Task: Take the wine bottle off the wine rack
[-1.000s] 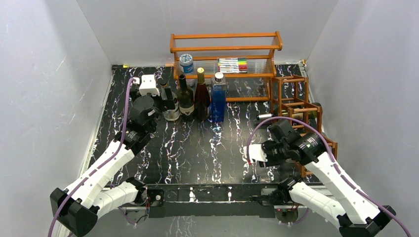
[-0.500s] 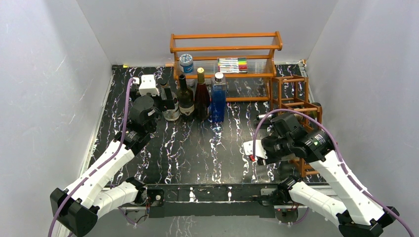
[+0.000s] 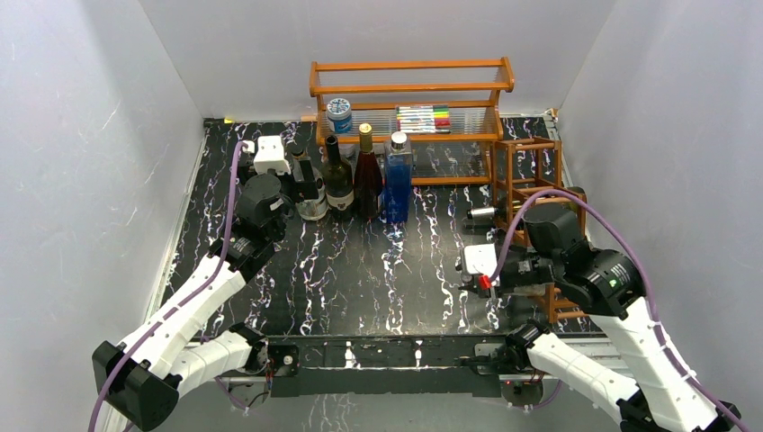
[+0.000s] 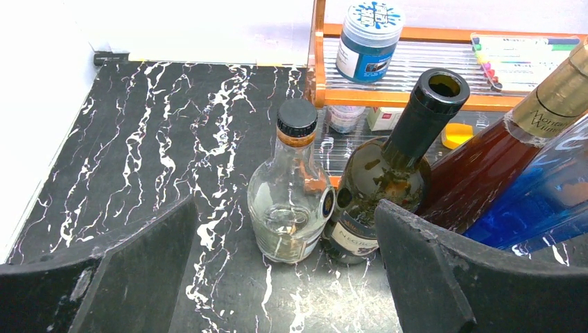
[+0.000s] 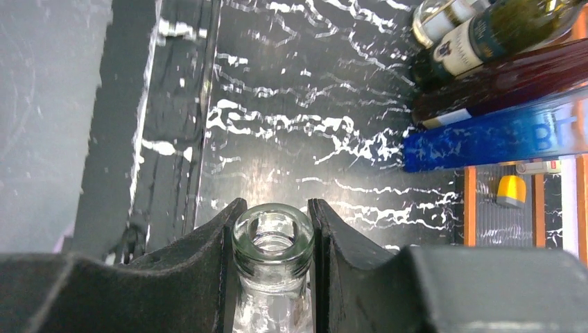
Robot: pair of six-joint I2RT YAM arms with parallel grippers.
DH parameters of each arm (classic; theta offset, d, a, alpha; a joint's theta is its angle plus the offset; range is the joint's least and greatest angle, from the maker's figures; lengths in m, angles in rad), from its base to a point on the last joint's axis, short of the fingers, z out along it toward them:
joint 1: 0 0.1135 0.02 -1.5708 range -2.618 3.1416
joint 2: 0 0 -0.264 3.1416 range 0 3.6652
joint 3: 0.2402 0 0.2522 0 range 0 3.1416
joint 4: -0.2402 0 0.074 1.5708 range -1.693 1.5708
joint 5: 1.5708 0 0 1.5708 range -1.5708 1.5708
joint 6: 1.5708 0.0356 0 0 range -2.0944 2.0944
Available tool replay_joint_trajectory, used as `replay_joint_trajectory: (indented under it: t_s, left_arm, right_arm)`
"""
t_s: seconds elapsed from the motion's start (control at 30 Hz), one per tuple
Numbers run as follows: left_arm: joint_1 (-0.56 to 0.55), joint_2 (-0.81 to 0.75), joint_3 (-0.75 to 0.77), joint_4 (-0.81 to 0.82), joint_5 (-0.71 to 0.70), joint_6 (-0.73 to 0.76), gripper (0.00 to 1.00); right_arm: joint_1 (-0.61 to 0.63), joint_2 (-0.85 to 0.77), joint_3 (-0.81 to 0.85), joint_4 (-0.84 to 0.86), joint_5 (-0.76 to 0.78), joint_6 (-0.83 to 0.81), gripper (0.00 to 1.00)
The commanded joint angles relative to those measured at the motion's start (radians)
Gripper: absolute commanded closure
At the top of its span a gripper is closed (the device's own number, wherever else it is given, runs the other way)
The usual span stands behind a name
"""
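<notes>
The reddish-brown wine rack point(image 3: 538, 183) stands at the table's right side. A clear glass wine bottle point(image 3: 479, 213) lies in it, with its neck sticking out to the left. My right gripper point(image 3: 458, 276) is shut on that neck. In the right wrist view both fingers press the bottle's open mouth point(image 5: 272, 238), with the right gripper point(image 5: 272, 244) around it. My left gripper point(image 3: 302, 185) is open and empty at the back left. In the left wrist view the left gripper point(image 4: 284, 208) faces a small clear flask point(image 4: 291, 187).
A dark green bottle point(image 3: 338, 175), a brown bottle point(image 3: 367, 175) and a blue bottle point(image 3: 398, 180) stand in a row before the orange shelf point(image 3: 409, 88). The shelf holds a blue jar point(image 3: 339, 114) and markers point(image 3: 423, 118). Grey walls close in both sides.
My right arm has swung its elbow up and to the right, and its wrist now lies over the rack's front. The bottle neck has moved up with the right gripper. The left arm has not moved.
</notes>
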Motion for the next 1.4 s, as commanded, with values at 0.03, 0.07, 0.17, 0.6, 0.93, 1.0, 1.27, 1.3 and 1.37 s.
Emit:
replay_joint_trajectory:
  t_s: [0.03,0.07,0.17,0.6,0.93,1.0,1.27,1.3,1.37]
  left_arm:
    - [0.004,-0.004,0.027,0.023,-0.003,-0.002,0.02]
    - [0.005,-0.002,0.026,0.022,-0.003,-0.003,0.02]
    - [0.004,-0.003,0.028,0.021,-0.003,-0.004,0.02]
    - [0.003,0.001,0.026,0.023,-0.027,0.010,0.02]
    - [0.006,-0.079,0.006,0.073,-0.135,0.103,0.02]
    - [0.008,-0.088,0.006,0.078,-0.152,0.114,0.02]
    - [0.047,-0.150,-0.026,0.143,-0.238,0.165,0.02]
    - [0.057,-0.157,-0.028,0.152,-0.253,0.176,0.02]
    - [0.077,-0.170,-0.036,0.167,-0.274,0.186,0.02]
  right_arm:
    - [0.008,-0.013,0.069,0.280,-0.075,0.207,1.00]
    - [0.007,-0.011,0.081,0.295,-0.074,0.235,1.00]
    - [0.008,-0.004,0.112,0.372,-0.046,0.354,1.00]
    - [0.009,0.174,0.050,0.917,-0.149,0.701,1.00]
    - [0.224,0.449,0.078,1.172,-0.011,0.728,1.00]
    - [0.287,0.517,0.111,1.177,0.069,0.709,1.00]
    - [0.341,0.723,0.173,1.381,0.248,0.841,1.00]
    - [0.341,0.740,0.174,1.413,0.260,0.855,1.00]
    - [0.342,0.775,0.182,1.467,0.265,0.872,1.00]
